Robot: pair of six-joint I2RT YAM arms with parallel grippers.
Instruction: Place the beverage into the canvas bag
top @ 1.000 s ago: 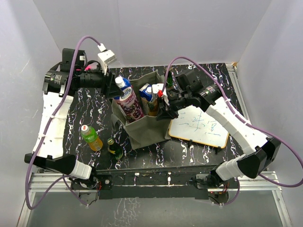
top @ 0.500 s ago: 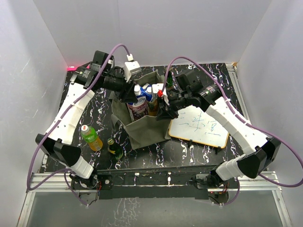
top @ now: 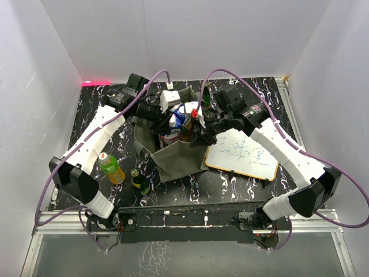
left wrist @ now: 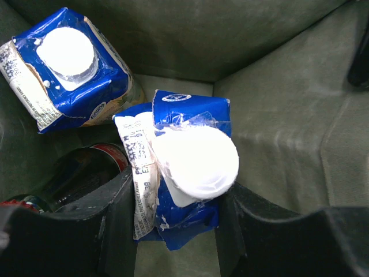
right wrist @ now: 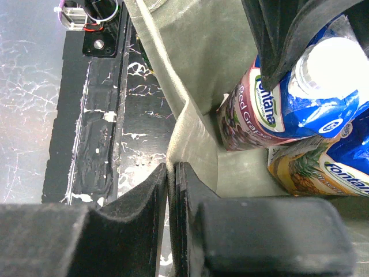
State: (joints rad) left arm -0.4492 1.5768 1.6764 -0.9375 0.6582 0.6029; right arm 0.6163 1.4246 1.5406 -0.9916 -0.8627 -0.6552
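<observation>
While my right hand (right wrist: 171, 183) pinches the rim of the canvas bag (right wrist: 196, 52) between closed fingers, the opening depends on that pinch. If the cloth slips out, the soft wall could fold inward under my left hand (left wrist: 173, 231). That left hand grips the beverage (right wrist: 248, 115), a grape drink carton, upright and well down inside the bag. I cannot see whether its base has reached the bottom, so letting go too soon could drop or tip it. Just beyond my left fingers stands a second carton (left wrist: 69, 63), and against one finger lies a dark bottle (left wrist: 86, 173). Spreading wide could knock either. Lifting out carelessly could snag the white cap (left wrist: 196, 158).
</observation>
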